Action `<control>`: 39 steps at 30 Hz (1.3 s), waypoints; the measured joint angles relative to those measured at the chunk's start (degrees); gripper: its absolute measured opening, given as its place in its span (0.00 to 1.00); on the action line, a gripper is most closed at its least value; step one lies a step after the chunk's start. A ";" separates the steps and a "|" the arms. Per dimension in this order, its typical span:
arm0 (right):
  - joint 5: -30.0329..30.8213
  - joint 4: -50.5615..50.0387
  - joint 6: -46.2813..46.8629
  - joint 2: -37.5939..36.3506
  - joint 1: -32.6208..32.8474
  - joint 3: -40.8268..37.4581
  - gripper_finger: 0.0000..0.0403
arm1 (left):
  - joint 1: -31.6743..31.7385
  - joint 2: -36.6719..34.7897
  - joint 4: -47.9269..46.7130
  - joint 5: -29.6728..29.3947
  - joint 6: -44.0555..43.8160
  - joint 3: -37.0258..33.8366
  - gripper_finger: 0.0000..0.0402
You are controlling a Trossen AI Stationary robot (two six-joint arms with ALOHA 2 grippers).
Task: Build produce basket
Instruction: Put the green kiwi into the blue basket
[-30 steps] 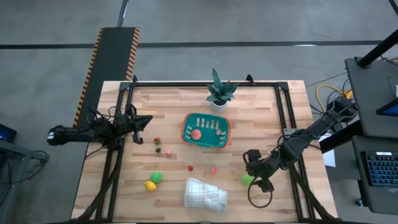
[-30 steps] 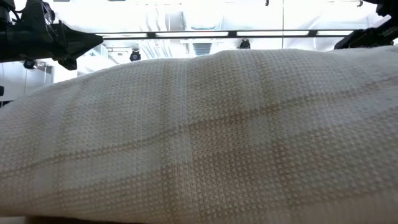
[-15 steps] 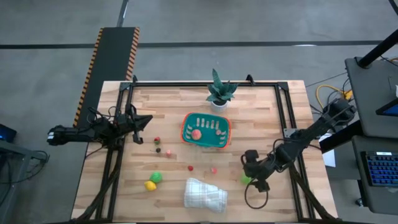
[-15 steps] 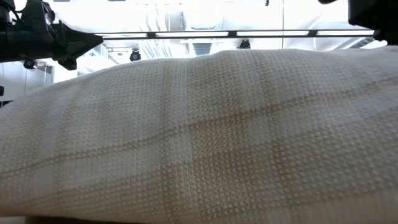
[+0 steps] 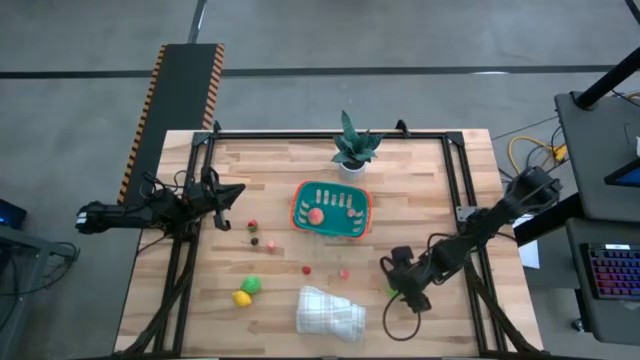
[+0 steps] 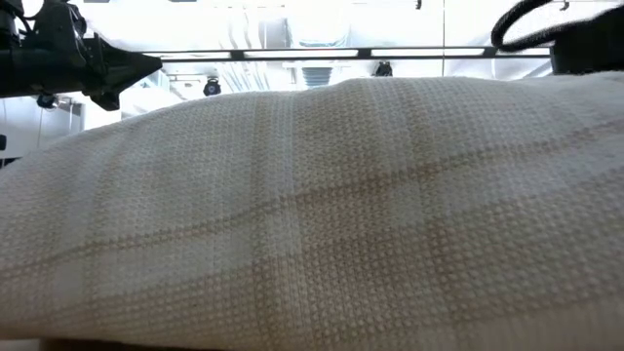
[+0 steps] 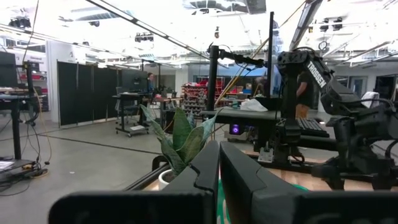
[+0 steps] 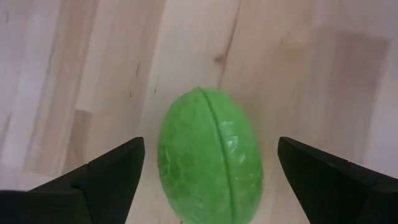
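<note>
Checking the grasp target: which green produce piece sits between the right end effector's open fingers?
The green oval piece on the table, right of the white cloth. The other green piece lies left of the cloth, beside the yellow one.

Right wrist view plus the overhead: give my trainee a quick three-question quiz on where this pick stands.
1. True or false: the right pincer is shut on the green toy fruit.
2. Which piece already lies in the teal basket? A) a yellow piece B) a pink piece C) a dark berry
3. Fill in: the folded white cloth lies between the green and yellow pieces and the ____ pincer.

Key
1. False: its fingers stand open, one either side of the fruit, which rests on the wooden table.
2. B.
3. Right; the left pincer waits shut at the table's left edge.
</note>
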 joint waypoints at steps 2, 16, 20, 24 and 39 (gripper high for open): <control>-0.41 -0.08 -0.02 0.79 0.02 0.09 0.89 | -0.01 0.00 0.00 0.01 0.00 0.00 0.00; -0.99 0.00 -0.04 1.43 0.00 0.48 0.79 | 0.00 0.00 0.00 0.02 -0.02 0.00 0.00; -0.99 0.00 -0.07 1.38 0.02 0.48 0.73 | -0.01 0.00 0.00 0.02 -0.02 0.00 0.00; -0.99 0.00 -0.06 1.37 0.02 0.48 0.66 | -0.02 0.00 0.00 0.04 -0.02 0.00 0.00; -0.97 0.07 -0.08 1.29 0.02 0.48 0.56 | -0.02 0.00 0.00 0.04 -0.04 0.00 0.00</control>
